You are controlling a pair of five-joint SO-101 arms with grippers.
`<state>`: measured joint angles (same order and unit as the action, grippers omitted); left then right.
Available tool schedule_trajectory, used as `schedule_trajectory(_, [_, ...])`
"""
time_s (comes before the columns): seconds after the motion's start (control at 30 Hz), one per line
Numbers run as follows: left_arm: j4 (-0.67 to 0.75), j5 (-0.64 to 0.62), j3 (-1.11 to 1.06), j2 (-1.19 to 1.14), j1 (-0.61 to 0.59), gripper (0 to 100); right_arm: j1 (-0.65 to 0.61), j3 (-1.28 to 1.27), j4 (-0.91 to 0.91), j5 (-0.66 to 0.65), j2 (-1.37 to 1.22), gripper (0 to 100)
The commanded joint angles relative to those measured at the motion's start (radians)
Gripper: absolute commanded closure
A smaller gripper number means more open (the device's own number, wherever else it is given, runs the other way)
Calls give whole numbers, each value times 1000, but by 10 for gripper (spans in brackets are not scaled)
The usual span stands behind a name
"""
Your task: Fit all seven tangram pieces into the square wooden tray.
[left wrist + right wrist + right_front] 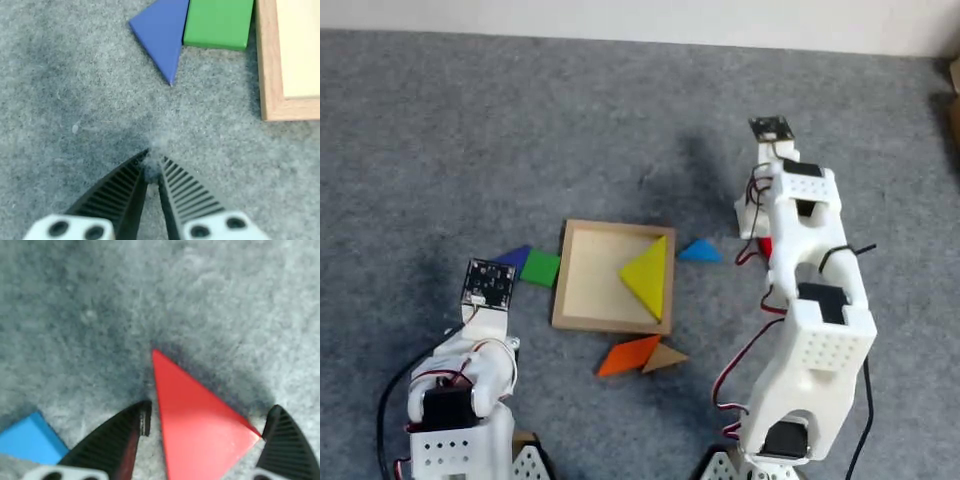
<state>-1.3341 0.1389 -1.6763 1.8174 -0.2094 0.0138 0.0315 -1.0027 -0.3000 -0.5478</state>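
The square wooden tray lies mid-table with a yellow triangle inside, against its right wall. My right gripper is open low over the carpet, its two fingers on either side of a red triangle and not touching it. The red triangle peeks out beneath that arm in the high view. My left gripper is shut and holds nothing, a short way from a dark blue triangle and a green square that lie beside the tray rim.
A light blue triangle lies right of the tray, close to the right gripper, and its corner shows in the right wrist view. An orange parallelogram and a tan triangle sit in front of the tray. Grey carpet covers the table.
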Motion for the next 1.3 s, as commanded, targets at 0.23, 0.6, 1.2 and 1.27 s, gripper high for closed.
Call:
schedule_trajectory(0.23, [-6, -8, -21, 5, -4, 993, 27, 107, -116, -14, -31, 659])
schedule_trajectory(0.6, [-6, -8, -21, 5, -4, 993, 24, 108, -120, -66, -25, 762])
schedule_trajectory(1.2, [-6, -8, -21, 5, -4, 993, -41, 226, -407, -83, 140, 778])
schedule_trajectory(1.27, [-6, -8, -21, 5, -4, 993, -58, 226, -438, -81, 145, 779])
